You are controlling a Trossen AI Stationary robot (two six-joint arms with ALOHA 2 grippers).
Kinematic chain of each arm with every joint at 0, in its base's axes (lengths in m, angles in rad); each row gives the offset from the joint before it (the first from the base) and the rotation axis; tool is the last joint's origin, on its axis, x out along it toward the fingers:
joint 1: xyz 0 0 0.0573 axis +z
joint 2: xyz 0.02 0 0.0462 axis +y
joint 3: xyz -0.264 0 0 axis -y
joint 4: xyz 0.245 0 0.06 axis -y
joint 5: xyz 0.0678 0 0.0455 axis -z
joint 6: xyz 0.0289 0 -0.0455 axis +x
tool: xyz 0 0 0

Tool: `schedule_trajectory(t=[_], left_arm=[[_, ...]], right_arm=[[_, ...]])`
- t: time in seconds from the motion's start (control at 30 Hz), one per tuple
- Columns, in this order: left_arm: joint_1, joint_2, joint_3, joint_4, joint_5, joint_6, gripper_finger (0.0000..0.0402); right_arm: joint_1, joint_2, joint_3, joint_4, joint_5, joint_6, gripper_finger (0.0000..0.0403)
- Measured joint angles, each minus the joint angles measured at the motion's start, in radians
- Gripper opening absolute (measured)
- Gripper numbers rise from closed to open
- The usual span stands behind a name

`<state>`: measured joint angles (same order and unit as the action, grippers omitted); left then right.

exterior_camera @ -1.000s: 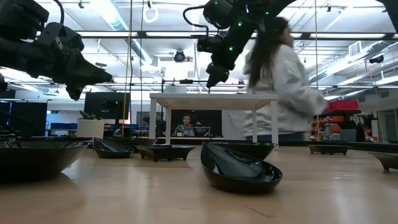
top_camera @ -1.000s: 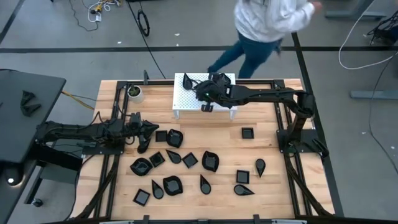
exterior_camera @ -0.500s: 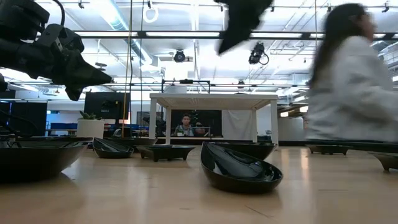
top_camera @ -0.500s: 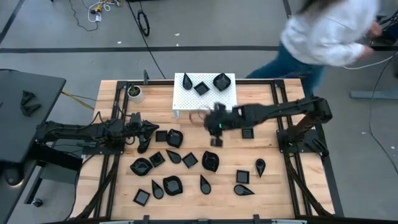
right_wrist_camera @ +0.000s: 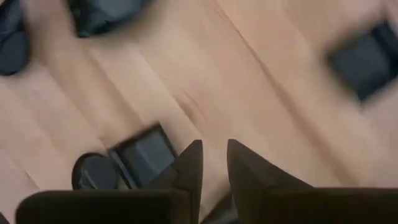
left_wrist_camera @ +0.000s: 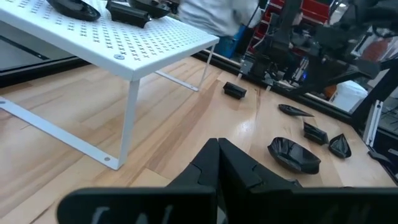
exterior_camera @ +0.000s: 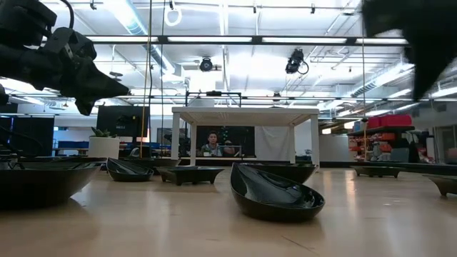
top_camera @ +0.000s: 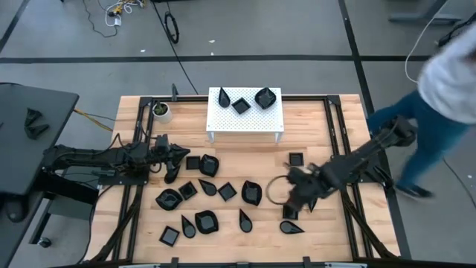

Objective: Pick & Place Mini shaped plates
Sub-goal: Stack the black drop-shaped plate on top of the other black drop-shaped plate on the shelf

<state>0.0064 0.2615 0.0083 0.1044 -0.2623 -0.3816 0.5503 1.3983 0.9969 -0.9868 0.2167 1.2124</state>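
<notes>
High view: three mini shaped plates (top_camera: 240, 103) on white rack (top_camera: 247, 123); left tool (top_camera: 181, 155) closed, right tool (top_camera: 295, 199) narrowly parted.

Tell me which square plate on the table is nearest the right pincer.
The square plate just below the right pincer, beside the teardrop plate. The other square near the white rack is farther off.

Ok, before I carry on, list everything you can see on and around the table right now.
Glossy black mini plates on stand: three, black; teardrop, square, shell.
Glossy black mini plates on table: about sixteen, black, scattered over the wood.
White perforated stand: one, white, table's far middle.
Small white round cup: one, white, left of stand.
Wooden table: one, light wood.
Person: one, grey top, beyond right edge.
Left pincer: black, shut, above left plates.
Right pincer: black, slightly open, empty, over right plates.
</notes>
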Motion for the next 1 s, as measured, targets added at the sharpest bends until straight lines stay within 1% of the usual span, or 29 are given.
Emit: schedule_trajectory(t=[0.07, 0.13, 0.23, 0.33, 0.43, 0.5, 0.63, 0.7, 0.8, 0.87, 1.0], left_arm=[[0.000, 0.000, 0.000, 0.000, -0.002, 0.000, 0.0007], [0.000, 0.000, 0.000, 0.000, -0.004, -0.003, 0.0007], [0.000, 0.000, 0.000, 0.000, -0.004, -0.006, 0.0007], [0.000, 0.000, 0.000, 0.000, -0.004, -0.007, 0.0007], [0.000, 0.000, 0.000, 0.000, -0.007, -0.008, 0.0007], [0.000, 0.000, 0.000, 0.000, -0.007, -0.008, 0.0007], [0.000, 0.000, 0.000, 0.000, -0.007, -0.008, 0.0007], [0.000, 0.000, 0.000, 0.000, -0.008, -0.008, 0.0007], [0.000, 0.000, 0.000, 0.000, -0.021, -0.007, 0.0007], [0.000, 0.000, 0.000, 0.000, -0.026, -0.006, 0.0007], [0.000, 0.000, 0.000, 0.000, -0.026, 0.000, 0.0007]], right_arm=[[0.041, -0.051, -0.075, 0.012, 0.003, 0.179, 0.0073], [0.072, -0.096, -0.150, 0.038, -0.011, 0.320, 0.0078], [0.098, -0.149, -0.267, 0.139, -0.063, 0.441, 0.0098], [0.100, -0.181, -0.358, 0.252, -0.169, 0.497, 0.0130], [0.100, -0.190, -0.403, 0.265, -0.308, 0.547, 0.0163], [0.101, -0.190, -0.407, 0.267, -0.413, 0.539, 0.0179], [0.101, -0.191, -0.389, 0.269, -0.574, 0.508, 0.0193], [0.106, -0.191, -0.386, 0.271, -0.631, 0.549, 0.0190], [0.117, -0.189, -0.391, 0.278, -0.642, 0.650, 0.0177], [0.125, -0.189, -0.412, 0.316, -0.594, 0.682, 0.0165], [0.102, -0.185, -0.494, 0.522, -0.519, 0.699, 0.0138]])
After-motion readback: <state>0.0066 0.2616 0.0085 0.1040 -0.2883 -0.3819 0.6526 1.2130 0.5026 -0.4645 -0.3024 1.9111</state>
